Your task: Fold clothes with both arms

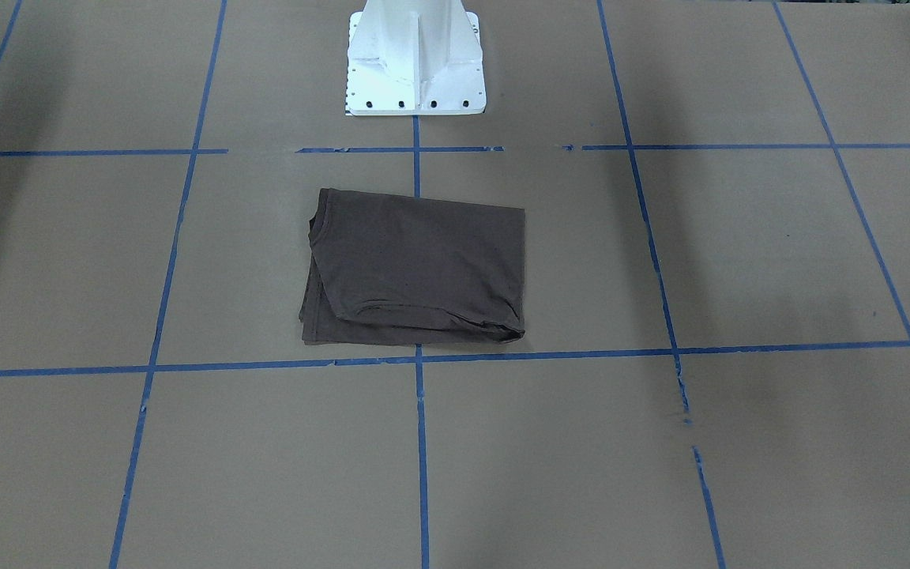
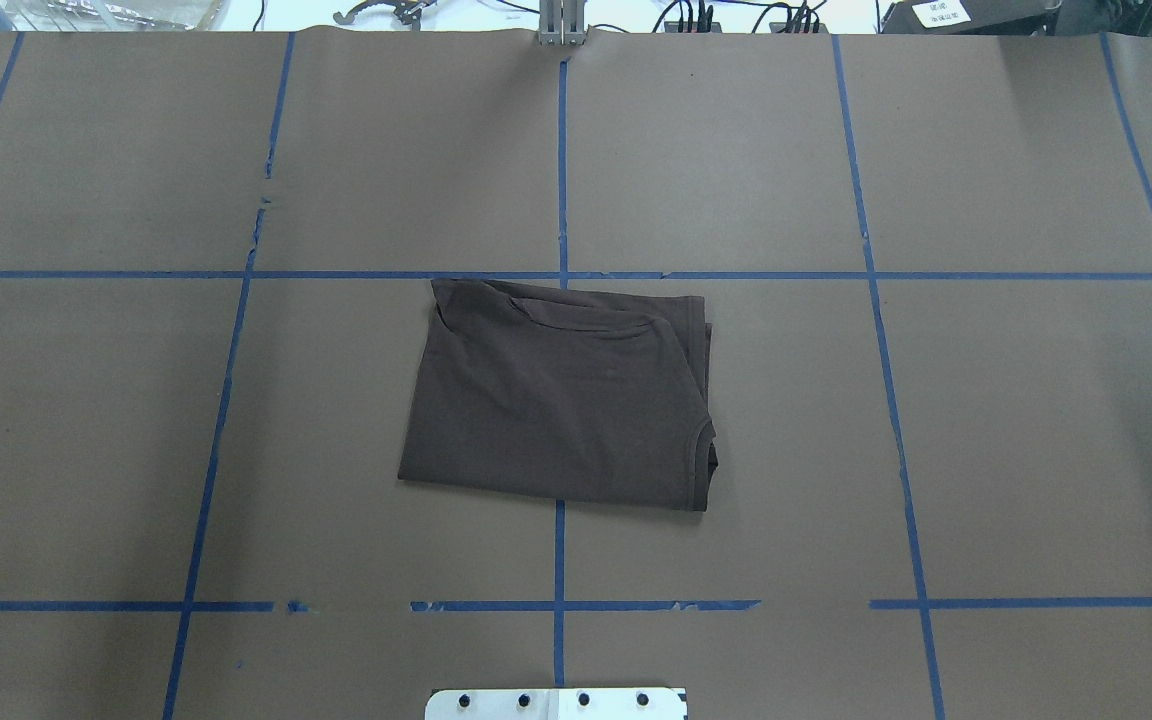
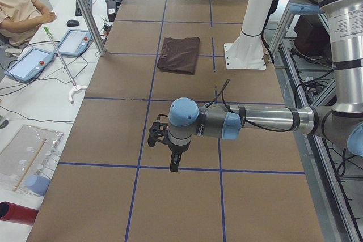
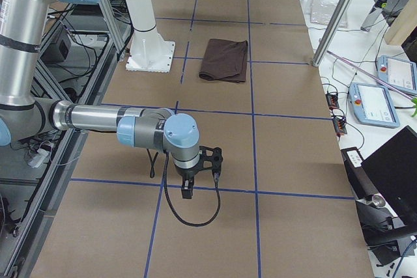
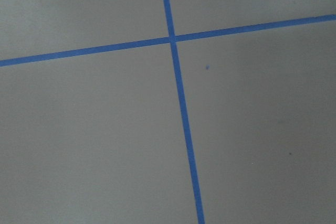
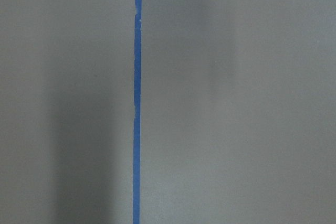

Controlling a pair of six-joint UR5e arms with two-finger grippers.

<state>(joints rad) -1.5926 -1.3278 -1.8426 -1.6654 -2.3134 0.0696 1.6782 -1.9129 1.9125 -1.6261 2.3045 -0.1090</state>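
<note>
The dark brown-grey T-shirt (image 1: 415, 269) lies folded into a flat rectangle in the middle of the table, in front of the pedestal. It also shows in the overhead view (image 2: 561, 400) and both side views (image 3: 179, 55) (image 4: 225, 60). My left gripper (image 3: 153, 136) shows only in the exterior left view, held above bare table far from the shirt; I cannot tell if it is open or shut. My right gripper (image 4: 214, 159) shows only in the exterior right view, also far from the shirt; I cannot tell its state. Both wrist views show only paper and blue tape.
The table is covered in brown paper (image 2: 1036, 420) with a blue tape grid (image 2: 561, 560). The white pedestal base (image 1: 415, 63) stands at the robot's edge. An operator (image 3: 17, 9) sits beyond the far edge with teach pendants (image 3: 34, 63) (image 4: 378, 102) on a side table.
</note>
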